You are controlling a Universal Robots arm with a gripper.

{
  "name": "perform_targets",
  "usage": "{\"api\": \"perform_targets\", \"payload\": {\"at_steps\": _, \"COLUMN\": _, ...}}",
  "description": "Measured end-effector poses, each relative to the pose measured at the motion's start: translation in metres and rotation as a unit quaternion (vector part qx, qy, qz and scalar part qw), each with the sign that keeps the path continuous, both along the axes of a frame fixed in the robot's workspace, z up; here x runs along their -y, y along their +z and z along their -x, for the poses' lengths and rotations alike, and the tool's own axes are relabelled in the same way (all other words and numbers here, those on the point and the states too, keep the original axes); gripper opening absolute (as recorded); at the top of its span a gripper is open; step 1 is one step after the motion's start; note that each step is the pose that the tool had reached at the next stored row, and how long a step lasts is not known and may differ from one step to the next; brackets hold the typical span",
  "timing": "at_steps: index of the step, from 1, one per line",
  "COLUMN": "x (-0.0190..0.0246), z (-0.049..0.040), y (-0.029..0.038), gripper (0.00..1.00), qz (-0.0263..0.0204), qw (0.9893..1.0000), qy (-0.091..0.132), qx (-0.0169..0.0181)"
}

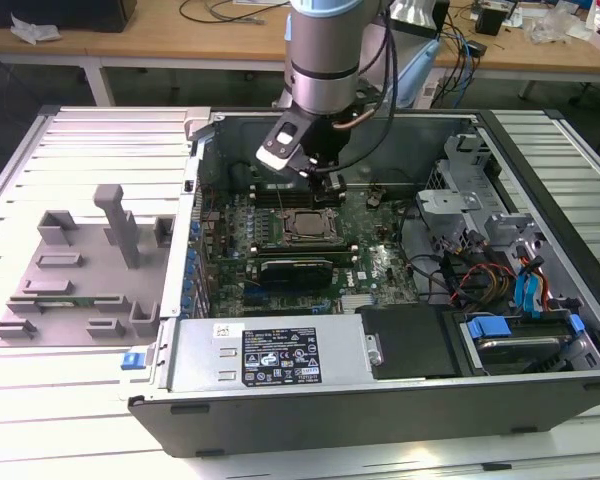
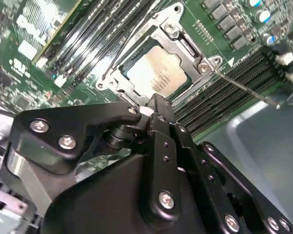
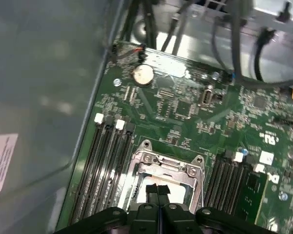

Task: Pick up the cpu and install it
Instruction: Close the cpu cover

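The cpu [image 2: 156, 74] lies flat in its socket on the green motherboard, silvery top up, framed by the metal socket bracket [image 2: 185, 46]. In the exterior view the cpu [image 1: 305, 226] sits mid-board inside the open computer case. My gripper [image 2: 157, 103] hangs just above the cpu with its two black fingers pressed together and nothing between them. The first wrist view shows the gripper [image 3: 158, 192] tips over the pale cpu [image 3: 178, 194], partly hiding it. In the exterior view the gripper [image 1: 328, 188] is just behind the socket.
Rows of memory slots [image 2: 219, 97] flank the socket on both sides, and thin wire levers [image 2: 244, 87] run beside it. A grey parts fixture [image 1: 80, 270] lies at the exterior view's left. Cables and drive bays [image 1: 490, 260] crowd the case's right.
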State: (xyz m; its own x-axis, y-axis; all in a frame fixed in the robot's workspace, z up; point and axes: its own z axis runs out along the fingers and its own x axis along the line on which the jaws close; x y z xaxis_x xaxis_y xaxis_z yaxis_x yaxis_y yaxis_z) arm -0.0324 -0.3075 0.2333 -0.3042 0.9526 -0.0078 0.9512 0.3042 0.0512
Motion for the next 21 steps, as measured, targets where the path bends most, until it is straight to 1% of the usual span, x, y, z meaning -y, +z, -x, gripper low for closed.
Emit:
{"api": "perform_targets", "payload": {"at_steps": 1, "x": 0.0000, "z": 0.0000, "y": -0.0004, "gripper": 0.11, "qz": 0.0001, "qw": 0.9998, "qy": 0.021, "qx": 0.0000}}
{"api": "perform_targets", "payload": {"at_steps": 2, "x": 0.0000, "z": 0.0000, "y": -0.0008, "gripper": 0.11, "qz": 0.0002, "qw": 0.9990, "qy": 0.044, "qx": 0.0000}}
{"api": "perform_targets", "payload": {"at_steps": 3, "x": 0.0000, "z": 0.0000, "y": -0.0010, "gripper": 0.11, "qz": 0.0002, "qw": 0.9985, "qy": 0.055, "qx": 0.0000}}
{"api": "perform_targets", "payload": {"at_steps": 4, "x": 0.0000, "z": 0.0000, "y": -0.0011, "gripper": 0.11, "qz": 0.0002, "qw": 0.9976, "qy": 0.069, "qx": 0.0001}}
{"api": "perform_targets", "payload": {"at_steps": 6, "x": 0.0000, "z": 0.0000, "y": -0.0014, "gripper": 0.11, "qz": 0.0003, "qw": 0.9961, "qy": 0.088, "qx": 0.0000}}
{"api": "perform_targets", "payload": {"at_steps": 7, "x": 0.0000, "z": 0.0000, "y": -0.0017, "gripper": 0.11, "qz": 0.0004, "qw": 0.9942, "qy": 0.108, "qx": 0.0000}}
{"api": "perform_targets", "payload": {"at_steps": 8, "x": 0.0000, "z": 0.0000, "y": -0.0020, "gripper": 0.11, "qz": 0.0004, "qw": 0.9925, "qy": 0.122, "qx": 0.0000}}
{"api": "perform_targets", "payload": {"at_steps": 9, "x": 0.0000, "z": 0.0000, "y": -0.0023, "gripper": 0.11, "qz": 0.0004, "qw": 0.9900, "qy": 0.141, "qx": 0.0001}}
{"api": "perform_targets", "payload": {"at_steps": 10, "x": 0.0000, "z": 0.0000, "y": -0.0026, "gripper": 0.11, "qz": 0.0005, "qw": 0.9868, "qy": 0.162, "qx": 0.0000}}
{"api": "perform_targets", "payload": {"at_steps": 11, "x": 0.0000, "z": 0.0000, "y": -0.0027, "gripper": 0.11, "qz": 0.0005, "qw": 0.9850, "qy": 0.172, "qx": 0.0000}}
{"api": "perform_targets", "payload": {"at_steps": 12, "x": 0.0000, "z": 0.0000, "y": -0.0028, "gripper": 0.11, "qz": 0.0006, "qw": 0.9835, "qy": 0.181, "qx": 0.0000}}
{"api": "perform_targets", "payload": {"at_steps": 13, "x": 0.0000, "z": 0.0000, "y": -0.0031, "gripper": 0.11, "qz": 0.0006, "qw": 0.9801, "qy": 0.198, "qx": 0.0000}}
{"api": "perform_targets", "payload": {"at_steps": 14, "x": 0.0000, "z": 0.0000, "y": -0.0033, "gripper": 0.11, "qz": 0.0007, "qw": 0.9773, "qy": 0.212, "qx": 0.0000}}
{"api": "perform_targets", "payload": {"at_steps": 15, "x": 0.0000, "z": 0.0000, "y": -0.0037, "gripper": 0.11, "qz": 0.0007, "qw": 0.9720, "qy": 0.235, "qx": 0.0001}}
{"api": "perform_targets", "payload": {"at_steps": 16, "x": 0.0000, "z": 0.0000, "y": -0.0040, "gripper": 0.11, "qz": 0.0007, "qw": 0.9665, "qy": 0.257, "qx": 0.0000}}
{"api": "perform_targets", "payload": {"at_steps": 17, "x": 0.0000, "z": 0.0000, "y": -0.0043, "gripper": 0.11, "qz": 0.0007, "qw": 0.9618, "qy": 0.274, "qx": 0.0001}}
{"api": "perform_targets", "payload": {"at_steps": 18, "x": 0.0000, "z": 0.0000, "y": -0.0045, "gripper": 0.11, "qz": 0.0007, "qw": 0.9583, "qy": 0.286, "qx": 0.0001}}
{"api": "perform_targets", "payload": {"at_steps": 19, "x": 0.0000, "z": 0.0000, "y": -0.0046, "gripper": 0.11, "qz": 0.0007, "qw": 0.9561, "qy": 0.293, "qx": 0.0001}}
{"api": "perform_targets", "payload": {"at_steps": 20, "x": 0.0000, "z": 0.0000, "y": -0.0049, "gripper": 0.11, "qz": 0.0007, "qw": 0.9517, "qy": 0.307, "qx": 0.0001}}
{"api": "perform_targets", "payload": {"at_steps": 21, "x": 0.0000, "z": 0.0000, "y": -0.0050, "gripper": 0.11, "qz": 0.0007, "qw": 0.9486, "qy": 0.317, "qx": 0.0001}}
